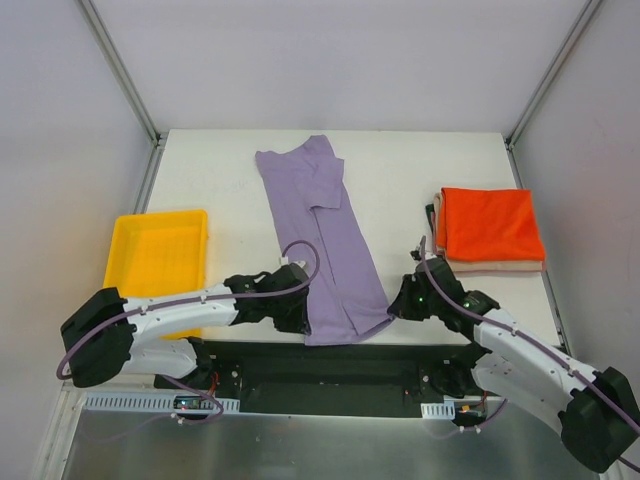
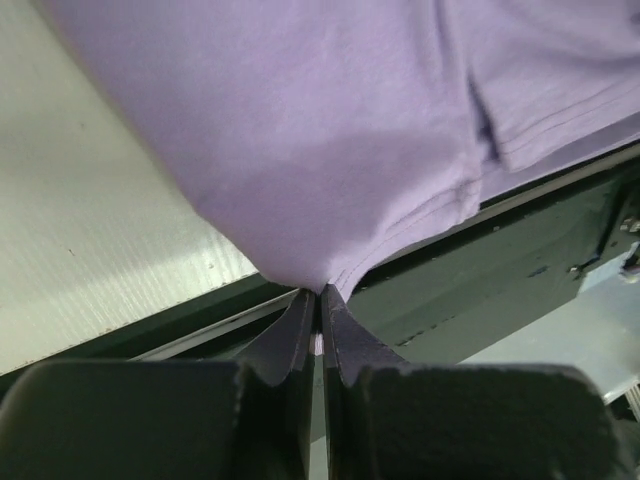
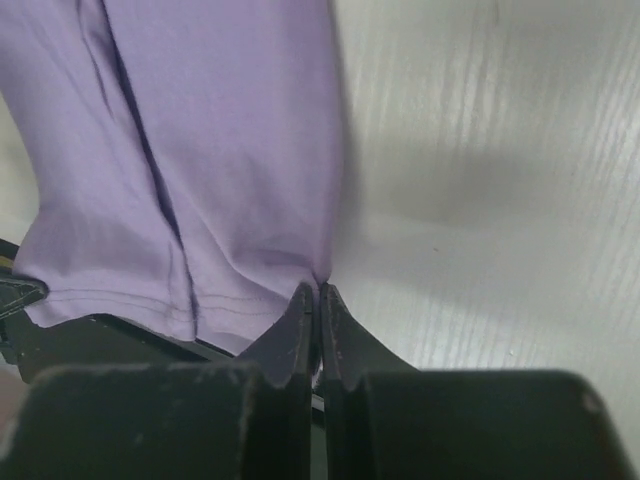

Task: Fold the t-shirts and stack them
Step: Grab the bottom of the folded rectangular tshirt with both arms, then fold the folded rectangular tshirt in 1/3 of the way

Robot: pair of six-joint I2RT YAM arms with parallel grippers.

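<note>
A lilac t-shirt [image 1: 325,235] lies folded lengthwise into a long strip on the white table [image 1: 400,180], running from the far middle to the near edge. My left gripper [image 1: 297,318] is shut on its near left hem corner [image 2: 320,270]. My right gripper [image 1: 397,303] is shut on its near right hem corner [image 3: 318,275]. A folded orange t-shirt [image 1: 490,225] lies on top of a folded beige one [image 1: 497,266] at the right of the table.
A yellow tray [image 1: 160,255] stands at the left edge of the table. The dark base rail [image 1: 330,365] with the arm mounts runs along the near edge, just below the shirt's hem. Grey walls enclose the table on three sides.
</note>
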